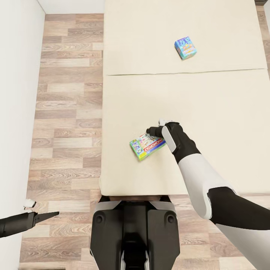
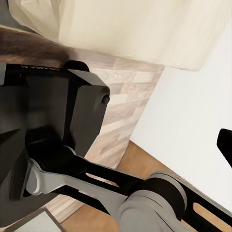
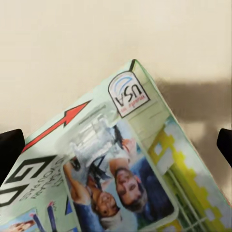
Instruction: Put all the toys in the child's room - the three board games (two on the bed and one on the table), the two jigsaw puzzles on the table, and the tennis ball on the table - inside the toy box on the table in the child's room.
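Two board games lie on the beige bed [image 1: 210, 105]. The near one [image 1: 147, 146], a green-edged Monopoly box, rests close to the bed's front edge. The far one [image 1: 185, 47], a small blue box, sits further back on the right. My right gripper [image 1: 152, 132] hovers at the near box's far right corner, open. In the right wrist view that board game [image 3: 96, 164] lies just below the gripper [image 3: 118, 152], with the fingertips [image 3: 9, 150] spread wide to either side. My left gripper [image 1: 52, 215] hangs low over the floor at my left, holding nothing, with one fingertip [image 2: 225, 145] at the picture's edge.
My dark base [image 1: 133, 232] stands against the bed's front edge. A strip of wood floor [image 1: 67, 112] runs along the bed's left side, bounded by a white wall [image 1: 15, 93].
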Available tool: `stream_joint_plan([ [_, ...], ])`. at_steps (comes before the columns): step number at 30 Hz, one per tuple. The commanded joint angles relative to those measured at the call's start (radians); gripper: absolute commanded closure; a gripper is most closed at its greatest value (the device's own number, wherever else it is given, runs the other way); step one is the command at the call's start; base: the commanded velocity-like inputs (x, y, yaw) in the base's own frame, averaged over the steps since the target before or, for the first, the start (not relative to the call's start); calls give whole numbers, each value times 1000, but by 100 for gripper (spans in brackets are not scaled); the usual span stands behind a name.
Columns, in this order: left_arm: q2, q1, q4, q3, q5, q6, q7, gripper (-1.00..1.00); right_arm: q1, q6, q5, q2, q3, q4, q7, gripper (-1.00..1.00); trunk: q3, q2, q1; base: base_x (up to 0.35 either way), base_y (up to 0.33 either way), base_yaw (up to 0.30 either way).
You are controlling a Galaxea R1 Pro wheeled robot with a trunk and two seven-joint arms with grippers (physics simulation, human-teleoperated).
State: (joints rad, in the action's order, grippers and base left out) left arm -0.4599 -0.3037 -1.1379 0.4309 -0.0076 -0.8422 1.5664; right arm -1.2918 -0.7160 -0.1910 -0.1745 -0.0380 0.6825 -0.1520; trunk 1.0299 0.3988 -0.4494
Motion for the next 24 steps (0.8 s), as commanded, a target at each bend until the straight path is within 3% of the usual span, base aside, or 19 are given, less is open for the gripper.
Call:
stream_joint_plan([
  [1, 0, 0, 0, 0, -1, -11, 4, -100, 0, -5, -1, 0, -2, -23, -9, -100, 1, 1, -1, -204, 0, 0],
  [24, 0, 0, 0, 0, -1, -11, 4, -100, 0, -5, -1, 0, -28, -21, -9, -100, 1, 1, -1, -150, 0, 0],
])
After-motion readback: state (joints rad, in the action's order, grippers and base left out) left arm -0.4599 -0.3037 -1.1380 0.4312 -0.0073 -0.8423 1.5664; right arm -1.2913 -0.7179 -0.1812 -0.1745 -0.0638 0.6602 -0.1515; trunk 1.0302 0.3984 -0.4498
